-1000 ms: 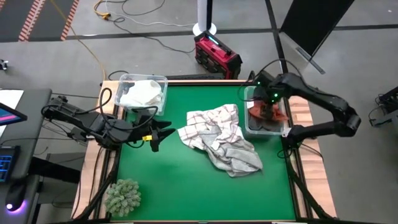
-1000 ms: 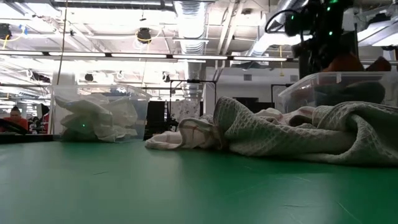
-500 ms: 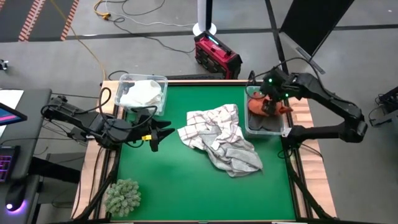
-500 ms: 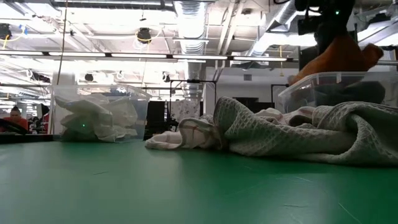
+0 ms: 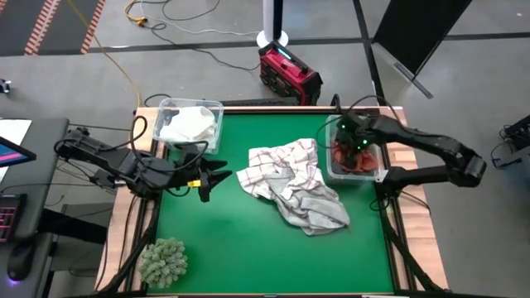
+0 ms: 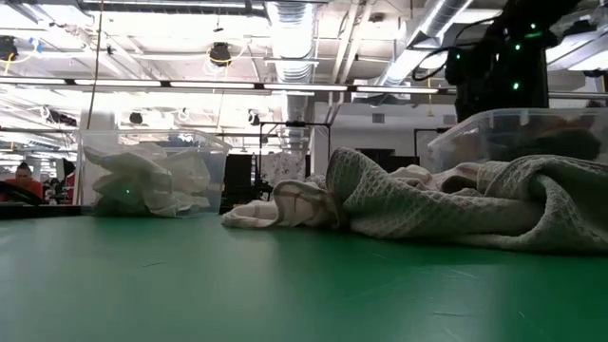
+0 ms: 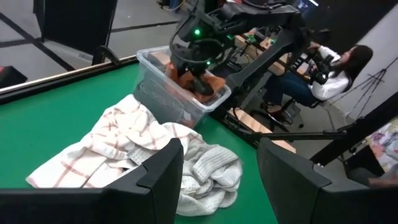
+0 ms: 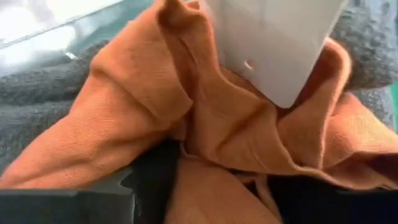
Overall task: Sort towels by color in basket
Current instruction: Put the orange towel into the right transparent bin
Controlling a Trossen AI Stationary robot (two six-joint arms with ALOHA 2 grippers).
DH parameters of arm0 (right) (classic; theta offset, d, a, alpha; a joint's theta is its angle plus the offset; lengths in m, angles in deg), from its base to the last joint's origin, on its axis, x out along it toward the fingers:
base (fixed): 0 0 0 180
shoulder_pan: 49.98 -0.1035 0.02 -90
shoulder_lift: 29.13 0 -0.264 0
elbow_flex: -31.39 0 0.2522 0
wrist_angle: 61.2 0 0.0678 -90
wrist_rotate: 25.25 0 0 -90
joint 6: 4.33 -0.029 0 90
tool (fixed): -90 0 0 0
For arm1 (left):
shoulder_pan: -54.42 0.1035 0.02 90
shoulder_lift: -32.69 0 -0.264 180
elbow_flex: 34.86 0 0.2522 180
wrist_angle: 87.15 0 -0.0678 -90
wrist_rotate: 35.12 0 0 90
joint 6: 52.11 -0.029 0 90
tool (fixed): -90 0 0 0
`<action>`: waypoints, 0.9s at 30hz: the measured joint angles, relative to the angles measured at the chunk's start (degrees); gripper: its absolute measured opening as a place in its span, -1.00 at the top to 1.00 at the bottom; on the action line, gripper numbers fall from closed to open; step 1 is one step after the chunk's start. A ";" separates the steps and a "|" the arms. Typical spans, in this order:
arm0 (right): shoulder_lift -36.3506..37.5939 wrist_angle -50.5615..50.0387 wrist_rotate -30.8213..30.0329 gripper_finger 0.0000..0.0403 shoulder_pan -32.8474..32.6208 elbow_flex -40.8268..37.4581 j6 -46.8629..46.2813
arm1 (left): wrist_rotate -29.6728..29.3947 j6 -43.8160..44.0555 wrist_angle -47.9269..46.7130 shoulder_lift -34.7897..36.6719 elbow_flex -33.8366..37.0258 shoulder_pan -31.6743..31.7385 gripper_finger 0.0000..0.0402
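Observation:
A heap of towels (image 5: 290, 189) lies on the green table's middle, a grid-checked white one (image 7: 118, 146) over a light grey one (image 5: 321, 213). White towels (image 5: 189, 124) fill the far-left clear bin. My right gripper (image 5: 352, 147) reaches down into the far-right clear bin (image 5: 331, 171), open around a rust-orange towel (image 8: 236, 137), which lies on dark grey cloth (image 8: 43, 99). My left gripper (image 5: 217, 175) hovers open, left of the heap, pointing toward it, with nothing between its fingers. My right gripper has bunched folds of the rust-orange towel (image 8: 205, 155) between its two fingers (image 8: 81, 202), several layers together. The fingers come from above, pointing steeply down into the bin. The towel sits low in the bin on the dark grey cloth, crumpled and slack.
A fuzzy grey-green clump (image 5: 163, 261) sits at the near-left corner. A white tag (image 8: 273, 43) hangs in front of the right wrist camera. A person (image 7: 323, 68) sits beyond the table's right side. Bare green surface lies near the front edge.
My right gripper rose with the rust-orange towel, lifting it above the right bin's rim, then came down into the bin again. The towel now lies low inside the bin, still between the fingers.

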 joint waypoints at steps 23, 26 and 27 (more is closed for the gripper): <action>0.88 -24.48 0.39 -0.37 1.98 30.64 -24.50 | -1.10 -1.34 2.37 -0.68 0.00 0.54 0.03; 0.88 -23.97 0.37 -0.37 1.97 30.62 -29.03 | -2.26 -8.75 8.58 -5.10 0.00 2.10 0.03; 0.88 -23.80 0.39 -0.37 1.95 30.62 -30.96 | -2.90 -11.18 11.21 -7.13 0.00 2.99 0.03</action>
